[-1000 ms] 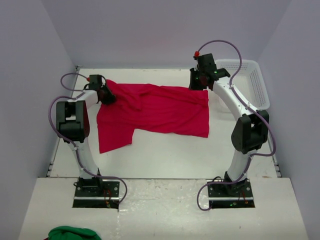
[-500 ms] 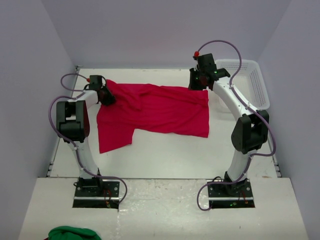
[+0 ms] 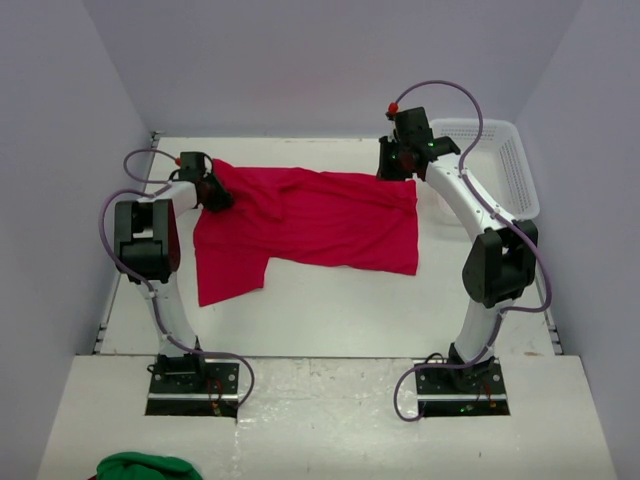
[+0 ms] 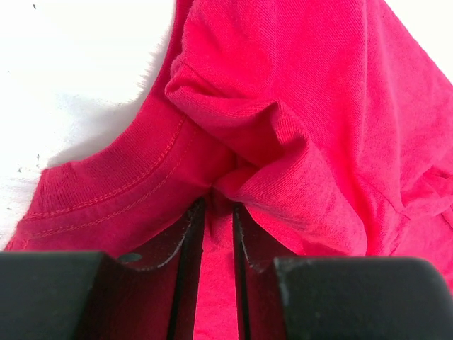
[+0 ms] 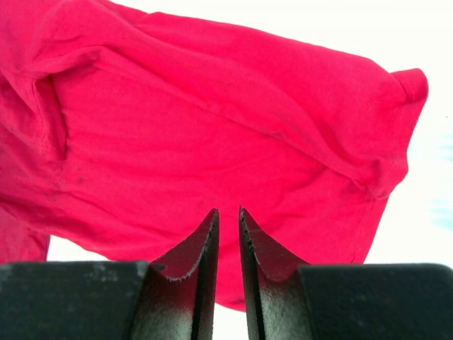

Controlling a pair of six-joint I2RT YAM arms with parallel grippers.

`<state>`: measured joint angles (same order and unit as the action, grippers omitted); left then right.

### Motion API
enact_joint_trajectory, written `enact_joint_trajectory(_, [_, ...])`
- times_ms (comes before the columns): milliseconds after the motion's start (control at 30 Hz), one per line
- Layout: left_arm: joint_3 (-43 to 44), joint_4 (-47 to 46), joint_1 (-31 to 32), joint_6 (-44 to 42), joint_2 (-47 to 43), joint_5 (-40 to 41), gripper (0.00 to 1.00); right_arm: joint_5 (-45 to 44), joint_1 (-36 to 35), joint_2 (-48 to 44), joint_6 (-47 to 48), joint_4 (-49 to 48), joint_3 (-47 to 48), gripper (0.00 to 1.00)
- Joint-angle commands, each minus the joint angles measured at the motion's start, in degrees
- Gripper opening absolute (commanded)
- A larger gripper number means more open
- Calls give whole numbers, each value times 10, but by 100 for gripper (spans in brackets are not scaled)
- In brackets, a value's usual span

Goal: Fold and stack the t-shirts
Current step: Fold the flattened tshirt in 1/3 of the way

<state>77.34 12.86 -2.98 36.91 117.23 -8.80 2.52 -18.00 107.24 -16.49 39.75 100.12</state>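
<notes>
One red t-shirt point(image 3: 310, 220) lies spread across the far half of the table, its left part hanging toward the front. At the shirt's far left corner my left gripper point(image 3: 213, 195) is closing on it. In the left wrist view a fold of red cloth point(image 4: 297, 106) fills the gap between the jaws point(image 4: 218, 202), next to the stitched collar band point(image 4: 120, 191). My right gripper point(image 3: 395, 165) stands at the far right corner. In the right wrist view its jaws point(image 5: 228, 210) show a narrow gap with nothing in it, above the shirt point(image 5: 212, 127).
A white mesh basket point(image 3: 510, 165) sits at the far right, just behind the right arm. A green cloth point(image 3: 140, 466) lies at the near left edge, in front of the arm bases. Walls close the table on three sides.
</notes>
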Motion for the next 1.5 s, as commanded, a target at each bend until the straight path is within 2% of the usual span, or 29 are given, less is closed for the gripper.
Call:
enact_joint_trajectory(0, [0, -16, 1, 5, 4, -13, 23, 4, -2, -1, -2, -12, 5, 19])
enact_joint_trajectory(200, [-8, -15, 3, 4, -9, -8, 17, 6, -2, 1, -2, -11, 12, 19])
enact_joint_trajectory(633, [-20, -5, 10, 4, -54, 4, 15, 9, -4, 4, -1, -5, 20, 19])
enact_joint_trajectory(933, [-6, 1, 14, 4, -53, 4, 0, 3, -8, -5, 0, -4, 12, 19])
enact_joint_trajectory(1000, [0, 5, 14, 5, -53, 4, 0, 0, -9, -8, 1, -5, 9, 19])
enact_joint_trajectory(1467, [-68, 81, 18, 3, -192, 104, 0, 6, -9, -17, 1, -5, 8, 20])
